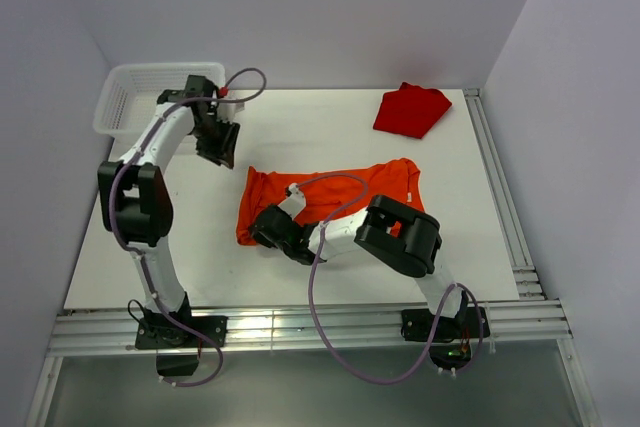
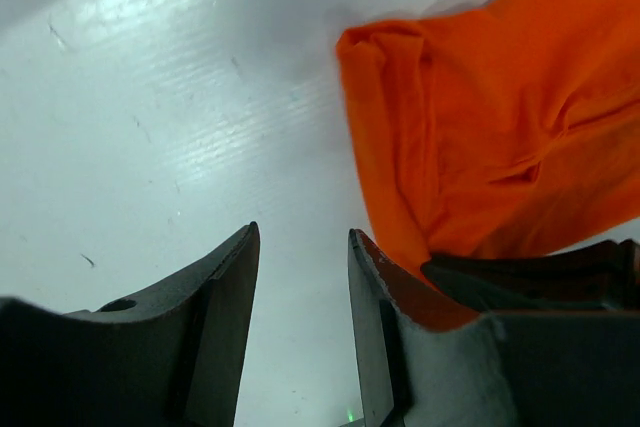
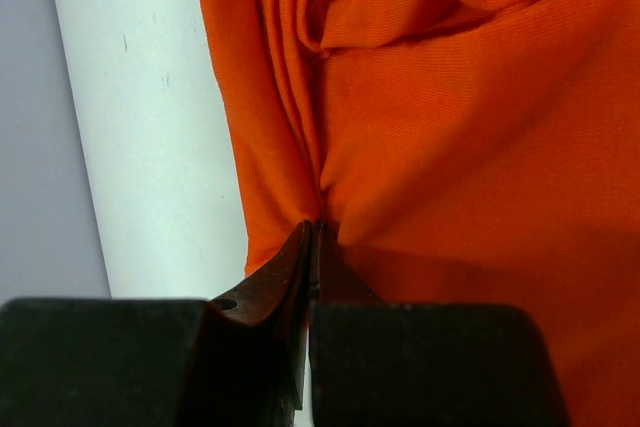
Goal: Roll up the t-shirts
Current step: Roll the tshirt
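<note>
Left gripper [image 1: 218, 143] is held above the worktop [image 1: 150, 257] with its jaws apart and nothing between them. The orange t-shirt [image 1: 335, 197] lies just right of it and nearer, long axis running left to right. Right gripper [image 1: 268, 230], the closer one, is pressed together at the shirt's near left edge. Whether cloth is pinched cannot be told. The red t-shirt [image 1: 410, 110] lies bunched at the far right.

Top cam is looking down on the whole tabletop [image 1: 300, 137] from high at the near edge. Both wrist cams are pointing down, close in; all three are catching the orange t-shirt [image 1: 395, 179].
</note>
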Robot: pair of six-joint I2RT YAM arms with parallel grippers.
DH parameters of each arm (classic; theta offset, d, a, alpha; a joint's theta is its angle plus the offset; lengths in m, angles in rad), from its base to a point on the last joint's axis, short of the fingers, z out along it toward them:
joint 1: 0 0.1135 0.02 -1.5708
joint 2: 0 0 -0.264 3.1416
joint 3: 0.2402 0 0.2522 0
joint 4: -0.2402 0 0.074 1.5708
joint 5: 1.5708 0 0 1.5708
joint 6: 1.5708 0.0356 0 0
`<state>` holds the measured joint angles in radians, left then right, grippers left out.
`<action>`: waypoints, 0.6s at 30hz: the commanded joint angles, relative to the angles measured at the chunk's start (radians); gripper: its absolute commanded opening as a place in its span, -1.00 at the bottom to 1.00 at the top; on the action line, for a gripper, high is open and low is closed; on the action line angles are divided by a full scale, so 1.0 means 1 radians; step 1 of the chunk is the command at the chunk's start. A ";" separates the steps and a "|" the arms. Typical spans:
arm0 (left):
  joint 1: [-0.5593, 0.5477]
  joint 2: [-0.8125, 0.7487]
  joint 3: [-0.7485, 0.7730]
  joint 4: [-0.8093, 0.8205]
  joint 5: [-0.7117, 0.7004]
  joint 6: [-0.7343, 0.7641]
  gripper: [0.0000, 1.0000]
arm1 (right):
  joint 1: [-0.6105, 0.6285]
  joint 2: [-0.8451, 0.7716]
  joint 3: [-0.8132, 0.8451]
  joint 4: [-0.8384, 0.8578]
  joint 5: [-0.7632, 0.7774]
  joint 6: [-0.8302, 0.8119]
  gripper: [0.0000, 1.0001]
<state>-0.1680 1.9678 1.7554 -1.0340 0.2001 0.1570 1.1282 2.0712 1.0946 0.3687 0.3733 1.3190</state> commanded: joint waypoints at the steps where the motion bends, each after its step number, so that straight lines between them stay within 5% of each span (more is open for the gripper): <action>1: 0.056 -0.043 -0.098 0.015 0.174 0.039 -0.07 | 0.010 0.004 0.017 -0.102 0.006 -0.006 -1.00; 12: 0.148 0.026 -0.269 0.106 0.438 0.044 -0.05 | 0.008 -0.011 -0.024 -0.083 -0.001 0.016 -1.00; 18: 0.140 0.068 -0.318 0.166 0.458 0.013 -0.02 | 0.005 -0.019 -0.033 -0.077 -0.004 0.014 -1.00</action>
<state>-0.0212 2.0254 1.4590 -0.9173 0.5907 0.1802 1.1282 2.0708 1.0920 0.3656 0.3725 1.3426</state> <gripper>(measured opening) 0.488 0.008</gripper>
